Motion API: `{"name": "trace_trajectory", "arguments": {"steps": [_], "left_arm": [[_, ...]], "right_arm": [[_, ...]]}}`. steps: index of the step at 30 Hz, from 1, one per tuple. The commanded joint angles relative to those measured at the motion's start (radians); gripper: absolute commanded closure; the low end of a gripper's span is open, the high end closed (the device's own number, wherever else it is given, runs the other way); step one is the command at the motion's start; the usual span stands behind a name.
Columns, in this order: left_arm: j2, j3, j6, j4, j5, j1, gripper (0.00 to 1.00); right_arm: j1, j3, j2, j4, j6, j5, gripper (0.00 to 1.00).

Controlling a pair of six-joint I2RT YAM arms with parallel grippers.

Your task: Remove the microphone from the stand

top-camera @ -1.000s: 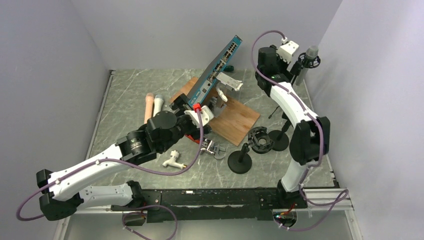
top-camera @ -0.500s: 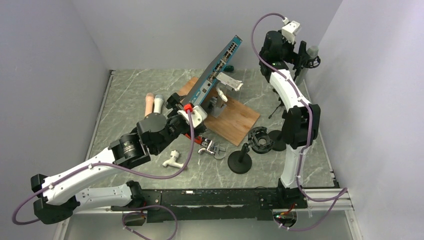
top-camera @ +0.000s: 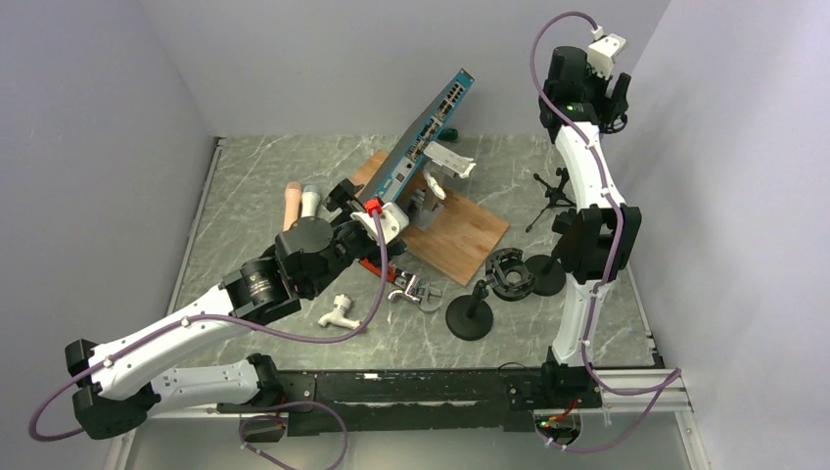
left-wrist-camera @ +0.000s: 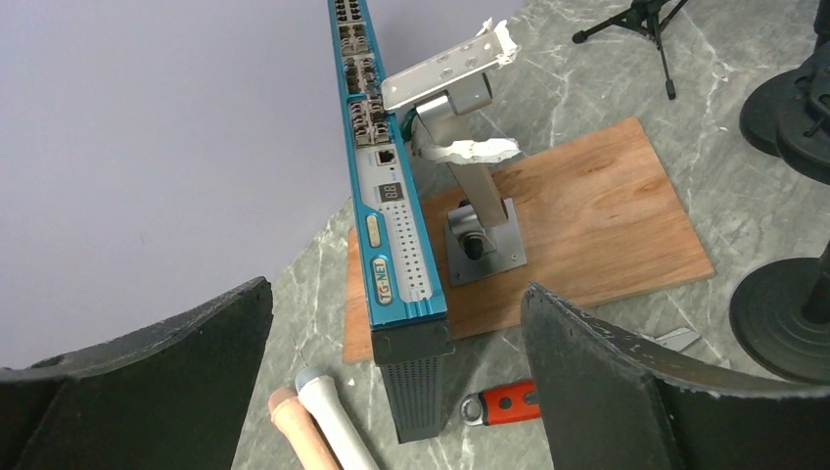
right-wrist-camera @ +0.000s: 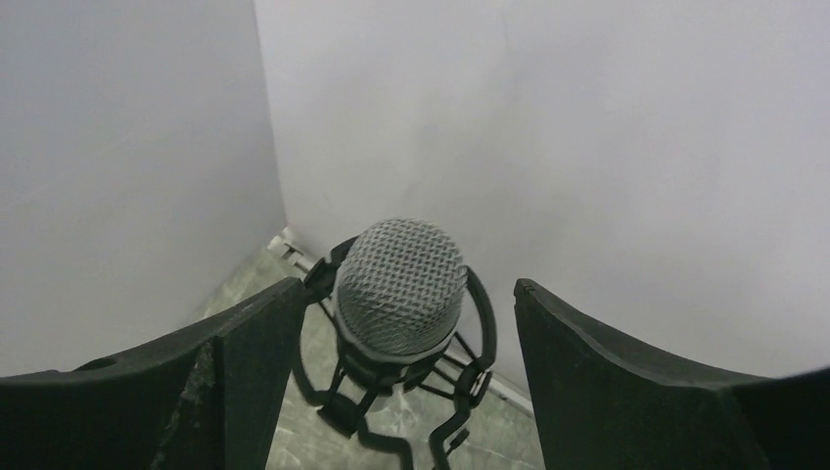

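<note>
The microphone [right-wrist-camera: 399, 284] has a grey mesh head and sits upright in a black shock-mount ring [right-wrist-camera: 480, 333] on a tripod stand in the far right corner. The stand's legs [top-camera: 554, 188] show in the top view, where the arm hides the microphone. My right gripper [right-wrist-camera: 409, 289] is open, high up [top-camera: 615, 93], one finger on each side of the mesh head and not touching it. My left gripper [left-wrist-camera: 396, 289] is open and empty, hovering [top-camera: 341, 199] by the blue network switch.
A blue network switch [top-camera: 427, 125] leans over a wooden board [top-camera: 468, 235] with a metal bracket post [left-wrist-camera: 468, 186]. Two loose microphones, peach [top-camera: 292, 203] and grey [top-camera: 310, 203], lie left. A red-handled wrench [left-wrist-camera: 504, 401], white tap [top-camera: 338, 313] and round black bases [top-camera: 470, 319] lie in front.
My right arm has swung up and to the right toward the far corner, bringing its open jaws over the microphone head. My left arm shifted slightly up and left, then settled.
</note>
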Motion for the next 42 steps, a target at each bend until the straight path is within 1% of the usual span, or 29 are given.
{"name": "trace_trajectory", "arguments": {"steps": [1, 2, 3, 6, 7, 9, 11, 13, 18, 22, 25, 30, 32, 42], "left_arm": [[0.001, 0.004, 0.002, 0.038, -0.005, 0.012, 0.01], [-0.002, 0.002, 0.002, 0.038, -0.005, 0.012, 0.01], [-0.005, 0.002, 0.003, 0.040, -0.003, 0.012, 0.01], [-0.018, 0.002, 0.002, 0.039, 0.000, 0.011, 0.01], [-0.023, 0.002, 0.002, 0.039, 0.001, 0.012, 0.01], [-0.032, -0.001, 0.002, 0.043, 0.004, 0.012, 0.01], [-0.041, -0.004, 0.004, 0.046, 0.002, 0.012, 0.01], [-0.044, -0.004, 0.005, 0.045, -0.001, 0.012, 0.01], [-0.051, -0.002, 0.005, 0.042, 0.003, 0.012, 0.01], [-0.044, 0.005, 0.004, 0.033, 0.006, 0.012, 0.01], [-0.039, 0.011, 0.000, 0.024, 0.004, 0.012, 0.01], [-0.058, 0.019, -0.007, 0.014, 0.013, 0.012, 0.01], [-0.069, 0.013, -0.006, 0.026, 0.017, 0.012, 0.01], [-0.064, 0.019, -0.011, 0.013, 0.022, 0.012, 0.01]], "right_arm": [[0.005, 0.093, 0.011, -0.104, 0.048, -0.052, 0.25], [0.005, 0.115, 0.020, -0.135, 0.059, -0.062, 0.30], [0.006, 0.133, 0.025, -0.161, 0.071, -0.067, 0.32], [0.005, 0.146, 0.028, -0.200, 0.094, -0.075, 0.33], [0.006, 0.141, 0.025, -0.196, 0.094, -0.075, 0.35], [0.005, 0.140, 0.025, -0.192, 0.096, -0.075, 0.44], [0.006, 0.158, 0.034, -0.203, 0.097, -0.071, 0.49], [0.005, 0.181, 0.046, -0.218, 0.099, -0.067, 0.58], [0.005, 0.185, 0.047, -0.209, 0.070, -0.062, 0.71], [0.006, 0.164, 0.015, -0.207, 0.072, -0.105, 0.88], [0.005, 0.137, -0.011, -0.166, 0.030, -0.134, 1.00], [0.002, 0.193, 0.000, -0.140, -0.061, -0.171, 1.00], [0.002, 0.216, -0.002, -0.140, -0.070, -0.172, 1.00], [0.000, 0.202, -0.088, -0.057, -0.108, -0.259, 1.00]]}}
